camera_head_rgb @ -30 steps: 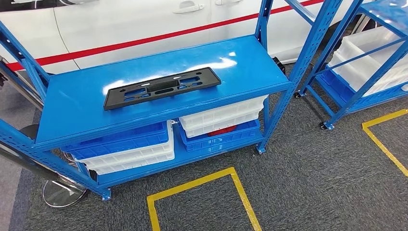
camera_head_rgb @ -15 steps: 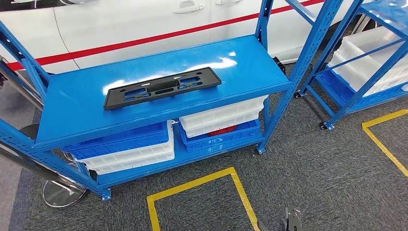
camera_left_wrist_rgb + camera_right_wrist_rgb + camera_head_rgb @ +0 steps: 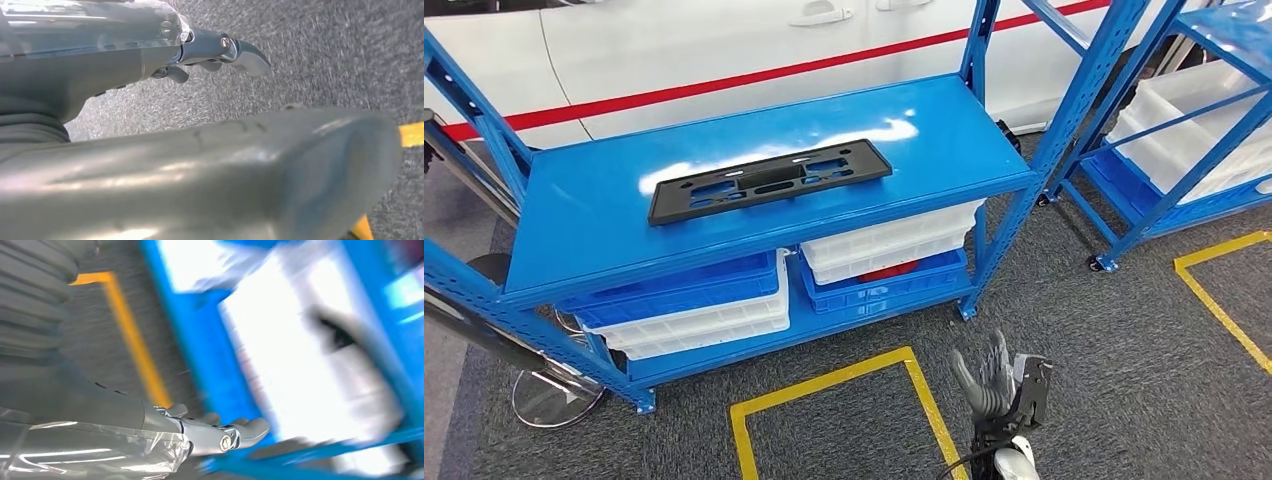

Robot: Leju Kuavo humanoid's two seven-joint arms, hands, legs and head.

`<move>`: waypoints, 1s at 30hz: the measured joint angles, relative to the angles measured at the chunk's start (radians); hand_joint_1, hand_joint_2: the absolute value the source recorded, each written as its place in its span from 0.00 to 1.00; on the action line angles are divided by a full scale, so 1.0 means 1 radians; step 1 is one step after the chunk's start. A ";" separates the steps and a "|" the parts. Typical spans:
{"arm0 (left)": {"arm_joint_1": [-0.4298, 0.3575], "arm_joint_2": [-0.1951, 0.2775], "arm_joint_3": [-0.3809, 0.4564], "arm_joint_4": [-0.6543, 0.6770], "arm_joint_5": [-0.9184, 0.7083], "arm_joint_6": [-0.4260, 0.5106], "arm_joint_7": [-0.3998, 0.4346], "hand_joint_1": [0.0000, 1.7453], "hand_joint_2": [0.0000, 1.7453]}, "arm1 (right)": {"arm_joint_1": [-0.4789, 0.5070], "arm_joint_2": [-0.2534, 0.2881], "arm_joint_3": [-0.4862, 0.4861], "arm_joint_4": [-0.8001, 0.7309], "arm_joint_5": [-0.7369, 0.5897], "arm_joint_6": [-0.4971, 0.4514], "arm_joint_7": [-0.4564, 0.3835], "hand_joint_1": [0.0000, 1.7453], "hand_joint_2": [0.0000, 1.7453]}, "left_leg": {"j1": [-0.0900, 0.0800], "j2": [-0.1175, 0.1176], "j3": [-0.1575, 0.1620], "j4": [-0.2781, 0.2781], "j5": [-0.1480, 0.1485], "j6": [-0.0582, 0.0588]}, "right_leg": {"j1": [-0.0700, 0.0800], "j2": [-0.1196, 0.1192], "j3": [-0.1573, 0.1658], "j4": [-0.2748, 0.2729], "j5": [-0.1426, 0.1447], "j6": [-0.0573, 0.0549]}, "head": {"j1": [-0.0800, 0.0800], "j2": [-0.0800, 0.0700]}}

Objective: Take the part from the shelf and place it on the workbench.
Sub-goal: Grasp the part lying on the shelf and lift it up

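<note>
A white car body with a red stripe [image 3: 724, 60] fills the back of the scene, its door panels running behind the shelving. In front of it stands a blue metal shelf rack [image 3: 584, 215] with perforated uprights; its glossy top board catches bright reflections of the overhead light. A second blue rack holding white bins [image 3: 1194, 130] stands to the right, well apart, on small castors. The floor is dark grey speckled carpet [image 3: 1104, 360] marked with yellow tape outlines [image 3: 924, 400], one rectangle in front of the main rack and another at the far right. On the rack's lower level sit stacked blue and white plastic crates [image 3: 694, 300] on the left, and a white crate over a blue one [image 3: 884, 255] on the right. A round shiny metal base [image 3: 549, 400] rests on the carpet by the rack's left foot. The long flat black plastic part with cut-outs [image 3: 769, 180] lies on the top board, near its middle, untouched. The right hand [image 3: 996, 385] is raised low above the carpet, in front of the rack, fingers spread and holding nothing. The left hand [image 3: 200, 55] hangs over the carpet, fingers loosely apart, empty.
</note>
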 joint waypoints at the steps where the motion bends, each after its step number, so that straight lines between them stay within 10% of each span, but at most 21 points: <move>1: -0.002 -0.002 0.000 0.001 0.002 0.001 0.001 0.00 0.00 | -0.002 0.001 0.011 -0.036 0.004 0.005 -0.009 0.00 0.00 | 0.004 0.001 0.003 -0.008 0.006 0.004 | -0.001 0.000 -0.020 0.041 -0.024 0.003 | 0.001 0.000; 5: -0.006 -0.008 0.000 0.007 0.009 0.005 0.004 0.00 0.00 | -0.003 0.002 0.059 -0.170 0.020 0.025 -0.040 0.00 0.00 | 0.004 0.001 0.004 -0.008 0.005 0.004 | -0.012 0.000 -0.132 0.245 -0.087 0.018 | 0.001 0.000; 10: -0.011 -0.017 0.000 0.014 0.021 0.018 0.010 0.00 0.00 | -0.012 0.006 0.118 -0.344 0.039 0.050 -0.077 0.00 0.00 | 0.008 0.000 0.006 0.016 -0.022 -0.026 | -0.020 -0.011 -0.043 0.014 0.051 0.021 | 0.002 0.000; 15: -0.023 -0.020 0.000 0.021 0.032 0.030 0.018 0.00 0.00 | -0.016 0.011 0.187 -0.519 0.056 0.077 -0.115 0.00 0.00 | 0.010 -0.001 -0.006 0.043 -0.047 -0.053 | -0.014 -0.004 -0.043 -0.004 0.042 -0.017 | 0.002 0.000; 20: -0.025 -0.025 0.000 0.031 0.041 0.051 0.018 0.00 0.00 | -0.026 0.013 0.265 -0.670 0.072 0.127 -0.146 0.00 0.00 | 0.012 -0.016 -0.154 0.320 -0.149 -0.056 | -0.007 0.001 -0.038 -0.007 0.038 -0.034 | 0.002 0.000; 25: -0.022 -0.031 0.002 0.034 0.067 0.052 -0.007 0.00 0.00 | -0.033 0.013 0.348 -0.764 0.054 0.224 -0.145 0.00 0.00 | 0.005 -0.022 -0.076 0.090 0.005 -0.029 | 0.001 0.015 -0.027 -0.006 0.033 -0.030 | 0.002 0.000; 30: -0.025 -0.045 0.003 0.035 0.077 0.040 -0.022 0.00 0.00 | -0.037 0.014 0.418 -0.783 -0.044 0.314 -0.092 0.00 0.00 | 0.002 -0.022 -0.059 0.033 0.020 -0.011 | -0.001 0.014 -0.035 0.004 0.028 -0.004 | 0.003 0.000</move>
